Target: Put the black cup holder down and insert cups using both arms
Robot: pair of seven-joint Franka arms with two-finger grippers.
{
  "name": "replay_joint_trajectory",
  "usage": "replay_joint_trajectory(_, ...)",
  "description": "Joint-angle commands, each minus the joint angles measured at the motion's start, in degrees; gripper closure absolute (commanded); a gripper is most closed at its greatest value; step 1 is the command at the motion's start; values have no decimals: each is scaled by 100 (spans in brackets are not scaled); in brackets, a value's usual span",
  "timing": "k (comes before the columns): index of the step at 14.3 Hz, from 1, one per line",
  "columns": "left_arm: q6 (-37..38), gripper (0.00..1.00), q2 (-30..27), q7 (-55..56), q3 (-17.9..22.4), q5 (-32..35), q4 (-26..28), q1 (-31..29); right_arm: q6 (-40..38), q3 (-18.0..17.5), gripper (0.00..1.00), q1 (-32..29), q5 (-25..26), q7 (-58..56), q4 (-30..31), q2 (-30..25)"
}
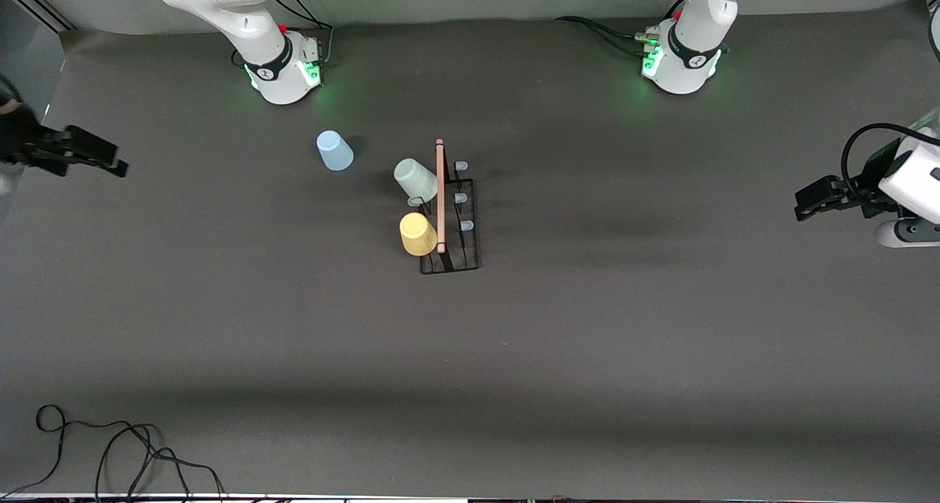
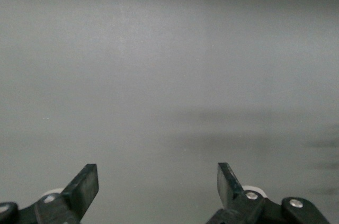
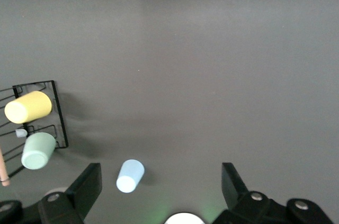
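Black cup holder (image 1: 449,224) upright mid-counter (image 1: 661,356), w/ yellow cup (image 1: 418,234) & grey-green cup (image 1: 416,180) on its pegs; blue cup (image 1: 334,150) on counter nearer right arm's base; left claw (image 1: 800,208) & right claw (image 1: 117,167) agape, empty, at counter ends.

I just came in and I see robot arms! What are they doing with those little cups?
Right now nobody is holding anything. The black cup holder stands mid-table with the yellow cup and the grey-green cup already on its pegs. The light blue cup sits on the table, nearer the right arm's base. The right pincer and the left pincer are open, each over its own end of the table.
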State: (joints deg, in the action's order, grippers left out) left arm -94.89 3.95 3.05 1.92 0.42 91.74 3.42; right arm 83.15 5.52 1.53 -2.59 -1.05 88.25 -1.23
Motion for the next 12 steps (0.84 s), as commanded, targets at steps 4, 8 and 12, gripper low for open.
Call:
replay_joint_trajectory(4, -38, 0, 18, -7, 28, 46, -69, 36, 218, 1, 0, 23, 479, -562, -27, 70)
replay_joint_trajectory(8, -47, 0, 27, -7, 28, 46, -95, 45, 202, 37, 0, 23, 408, -554, -18, 53)
replay_joint_trajectory(12, -38, 0, 27, 2, 28, 46, -95, 45, 176, 37, 0, 23, 408, -528, -18, 44)
